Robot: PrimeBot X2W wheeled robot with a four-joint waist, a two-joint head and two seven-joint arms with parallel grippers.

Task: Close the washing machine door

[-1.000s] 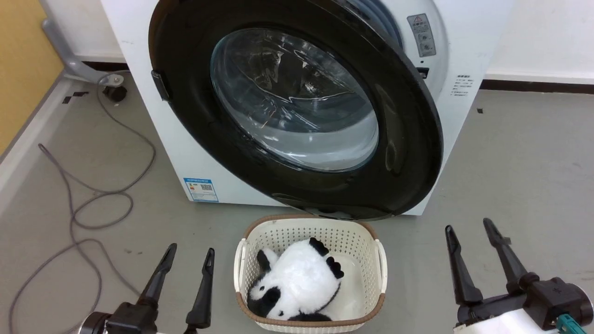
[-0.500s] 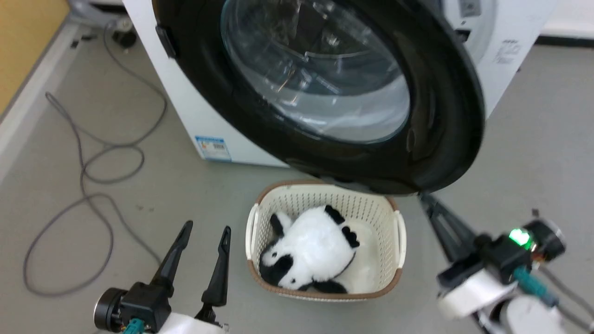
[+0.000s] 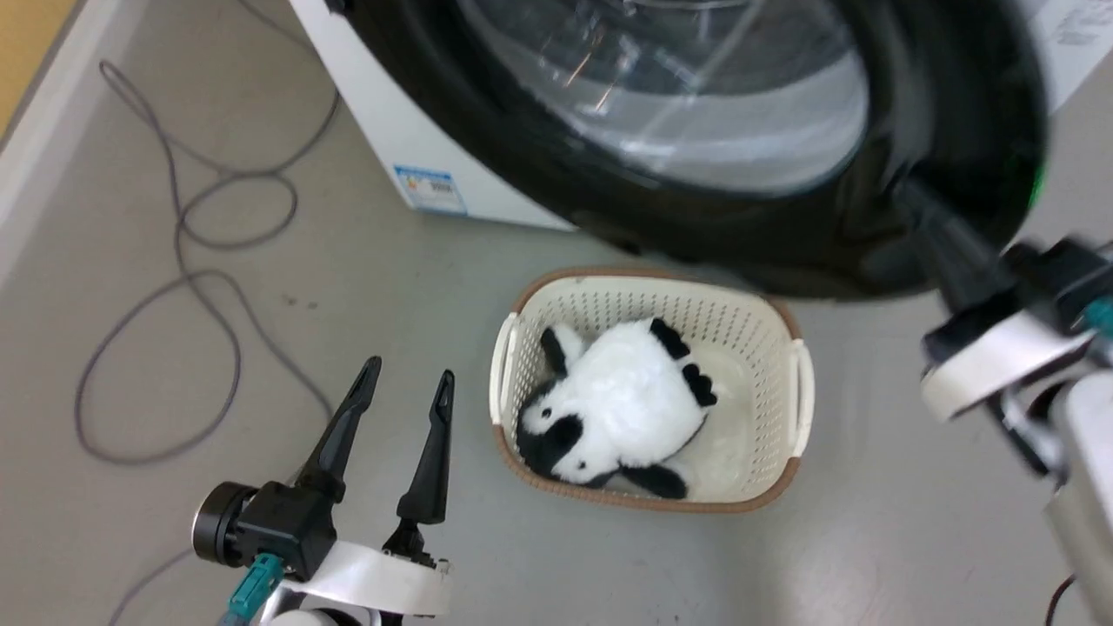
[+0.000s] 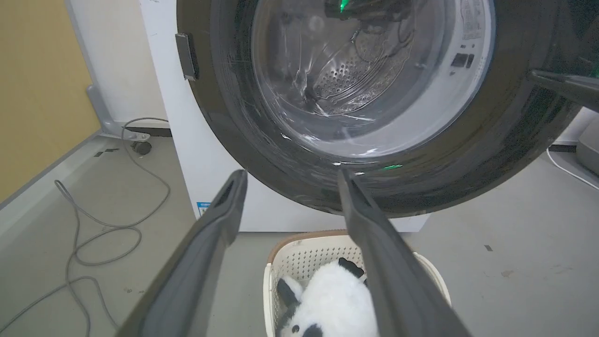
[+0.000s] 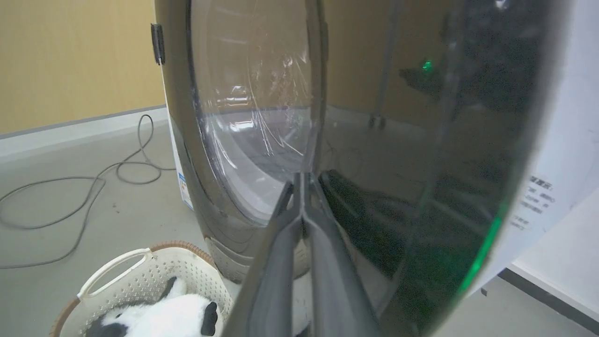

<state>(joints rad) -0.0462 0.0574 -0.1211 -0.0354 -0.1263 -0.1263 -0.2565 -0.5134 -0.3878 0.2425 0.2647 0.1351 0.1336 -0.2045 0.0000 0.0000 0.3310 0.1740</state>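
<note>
The washing machine door (image 3: pixel 609 213) is swung partly out from the washing machine (image 3: pixel 400 122). It hangs over the basket (image 3: pixel 503 374) with the toy panda (image 3: pixel 617 409) in it.

A second ago the right pincer (image 3: pixel 913 196) was down low by the floor (image 3: pixel 348 287) with its fingers apart. Now it has moved over to the right side of the door. Its two fingers are squeezed together with nothing between them. I think it is getting ready to push the door shut, but the door is still partly open. The robot's head has dipped too, so everything looks closer.

The right wrist view shows the fingertips right at the shiny black face, maybe touching it. The left wrist view shows the drum (image 4: pixel 348 77) with its little holes, seen through the door. The left pincer (image 3: pixel 410 369) hangs wide open over the floor, holding nothing.
</note>
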